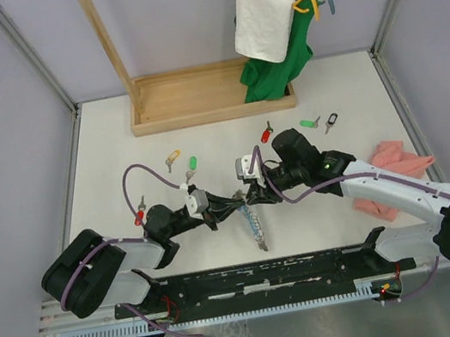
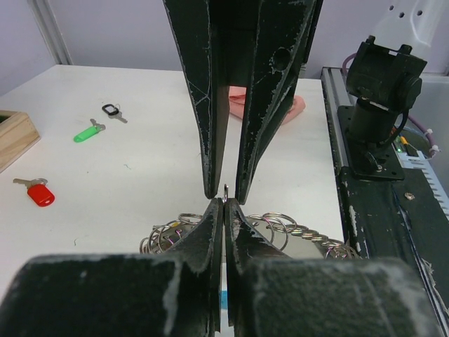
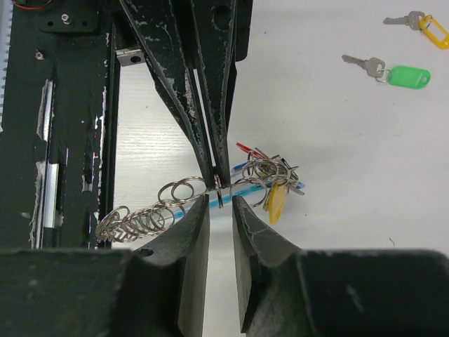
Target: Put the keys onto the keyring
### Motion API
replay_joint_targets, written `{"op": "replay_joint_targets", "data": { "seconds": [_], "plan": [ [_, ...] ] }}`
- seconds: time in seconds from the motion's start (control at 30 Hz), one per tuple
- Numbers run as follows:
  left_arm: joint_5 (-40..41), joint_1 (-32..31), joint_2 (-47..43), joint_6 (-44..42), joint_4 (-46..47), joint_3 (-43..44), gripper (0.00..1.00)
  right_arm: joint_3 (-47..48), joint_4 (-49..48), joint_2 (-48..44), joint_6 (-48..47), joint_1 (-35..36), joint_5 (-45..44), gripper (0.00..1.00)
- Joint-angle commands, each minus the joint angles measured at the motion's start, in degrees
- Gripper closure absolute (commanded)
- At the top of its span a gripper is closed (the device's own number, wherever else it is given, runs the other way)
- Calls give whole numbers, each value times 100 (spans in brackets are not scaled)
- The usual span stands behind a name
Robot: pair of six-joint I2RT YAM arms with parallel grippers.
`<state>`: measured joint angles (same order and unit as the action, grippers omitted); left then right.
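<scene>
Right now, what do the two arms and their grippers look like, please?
The left arm and the right arm each have white links between bulky black joints, and a purple cable looping alongside. A green light glows on the right arm. The left gripper and right gripper have long, tapered black fingers, scuffed white.

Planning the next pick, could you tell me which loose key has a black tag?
The key farthest right, beside a green-tagged one; the others carry red, yellow or green tags.
</scene>
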<state>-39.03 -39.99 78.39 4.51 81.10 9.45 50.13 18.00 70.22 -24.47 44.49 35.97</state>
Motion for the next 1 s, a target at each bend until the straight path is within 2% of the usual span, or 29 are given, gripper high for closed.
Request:
{"op": "replay_joint_targets", "data": {
  "seconds": [0.0,0.3,0.43,0.77,0.97],
  "plan": [
    [9,-9,-1,142,759,35,97,41,-419,-11,103,-37,236,75],
    [-17,-9,-69,145,736,13,97,233,-50,186,-60,-46,308,99],
    [-20,-6,-85,123,565,41,97,541,434,303,-265,-43,315,99],
    [-65,-9,-323,-175,-772,372,82,1428,1778,743,-796,-28,124,99],
    [-176,-10,-303,-172,-892,434,80,1778,2201,969,-960,41,-36,99]
  ]
}}
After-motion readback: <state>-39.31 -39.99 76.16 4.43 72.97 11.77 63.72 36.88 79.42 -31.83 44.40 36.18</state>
